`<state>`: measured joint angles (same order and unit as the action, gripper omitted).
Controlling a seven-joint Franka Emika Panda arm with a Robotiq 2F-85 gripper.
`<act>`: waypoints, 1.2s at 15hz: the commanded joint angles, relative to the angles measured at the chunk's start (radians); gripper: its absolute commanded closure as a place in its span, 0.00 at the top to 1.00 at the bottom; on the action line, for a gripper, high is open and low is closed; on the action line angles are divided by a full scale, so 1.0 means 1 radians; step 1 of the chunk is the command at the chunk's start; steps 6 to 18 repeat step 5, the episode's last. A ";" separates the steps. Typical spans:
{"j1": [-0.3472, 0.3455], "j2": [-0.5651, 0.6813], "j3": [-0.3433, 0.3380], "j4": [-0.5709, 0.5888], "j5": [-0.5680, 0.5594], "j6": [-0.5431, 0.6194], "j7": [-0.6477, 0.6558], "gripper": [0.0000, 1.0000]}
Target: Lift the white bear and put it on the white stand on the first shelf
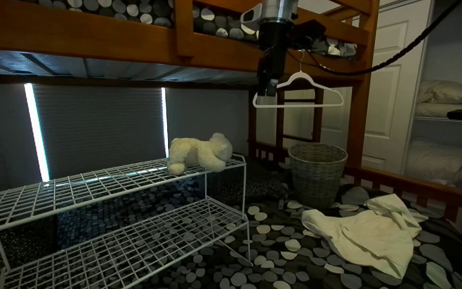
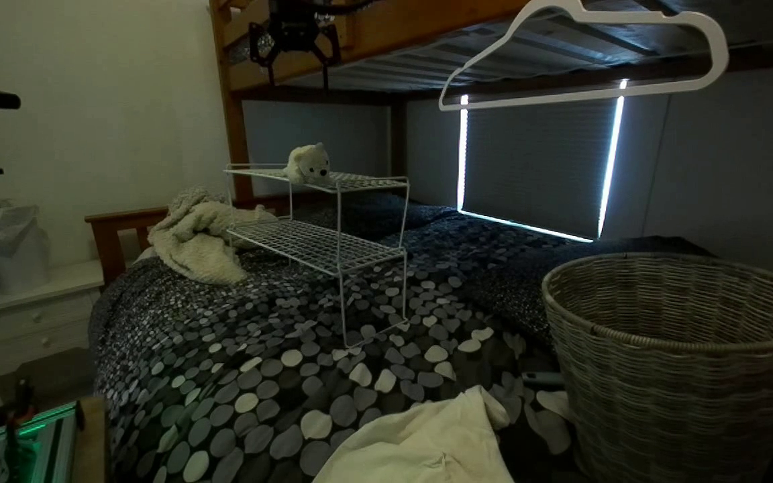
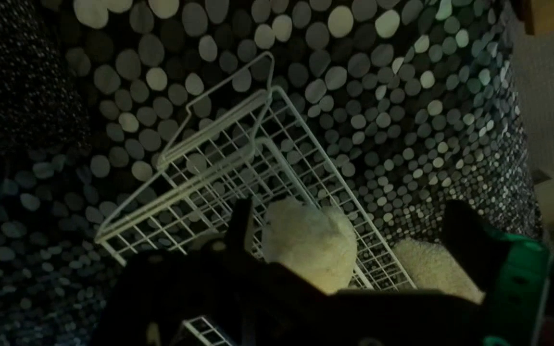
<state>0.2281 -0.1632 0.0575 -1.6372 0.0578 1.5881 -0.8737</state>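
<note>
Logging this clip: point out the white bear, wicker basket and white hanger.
White bear (image 1: 192, 151), in an exterior view: side of its body.
Wicker basket (image 2: 672, 399), in an exterior view: its woven outer wall.
White hanger (image 2: 581, 98), in an exterior view: its bottom bar.

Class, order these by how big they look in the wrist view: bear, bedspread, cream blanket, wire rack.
1. Bedspread
2. Wire rack
3. Bear
4. Cream blanket
Ranked by visible area; the pincer hides parts.

wrist view: bear (image 3: 308, 242) partly behind pincer (image 3: 349, 203); in an exterior view: rack (image 1: 106, 184) cropped left
</note>
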 commanded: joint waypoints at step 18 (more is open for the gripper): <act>-0.031 0.027 0.026 0.057 -0.018 -0.041 0.011 1.00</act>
